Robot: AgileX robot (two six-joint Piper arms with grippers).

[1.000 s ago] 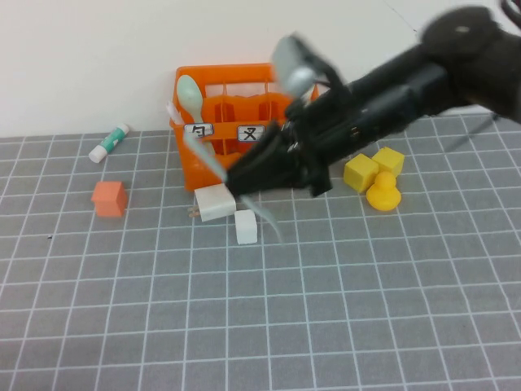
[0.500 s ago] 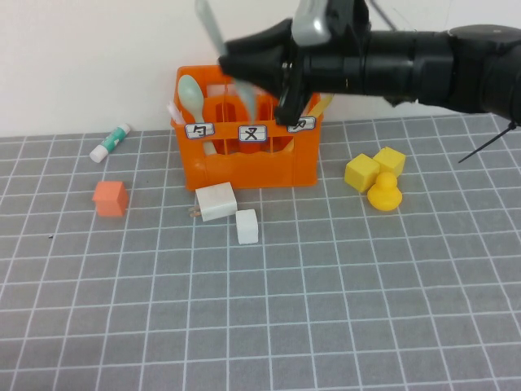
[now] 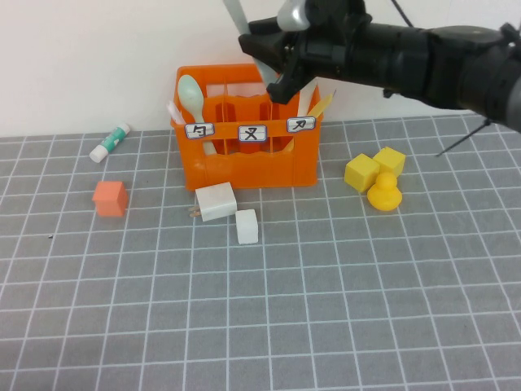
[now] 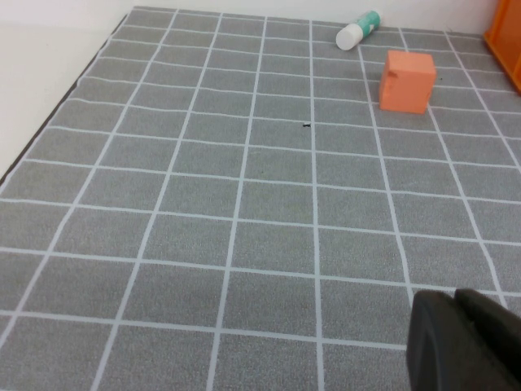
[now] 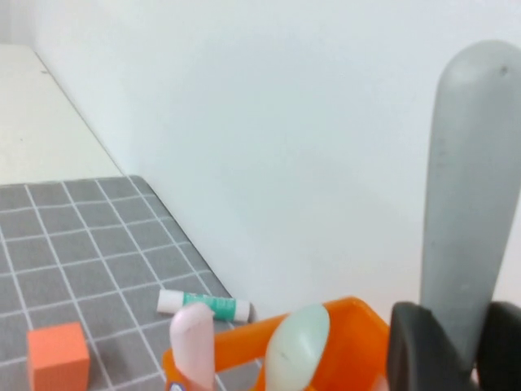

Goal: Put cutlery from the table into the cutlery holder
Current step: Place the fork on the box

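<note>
My right gripper (image 3: 262, 47) is shut on the light grey fork (image 3: 234, 16) and holds it nearly upright above the back of the orange cutlery holder (image 3: 244, 159). In the right wrist view the fork's handle (image 5: 472, 187) rises between the fingers of the right gripper (image 5: 457, 338), over the holder's rim (image 5: 350, 314). The fork's lower end is hidden behind the gripper. A mint-green spoon (image 3: 190, 94) and a white utensil (image 3: 172, 110) stand in the holder's left compartment. My left gripper (image 4: 466, 342) is shut and empty, low over the mat at the left.
A glue stick (image 3: 110, 142) and an orange cube (image 3: 109, 198) lie left of the holder. Two white blocks (image 3: 216, 200) (image 3: 246, 226) sit just in front of it. Two yellow blocks (image 3: 361, 172) and a yellow duck (image 3: 383, 194) are to its right.
My right arm has moved the fork back from high in front of the holder to above its back. The fork went from slanted to nearly upright.
</note>
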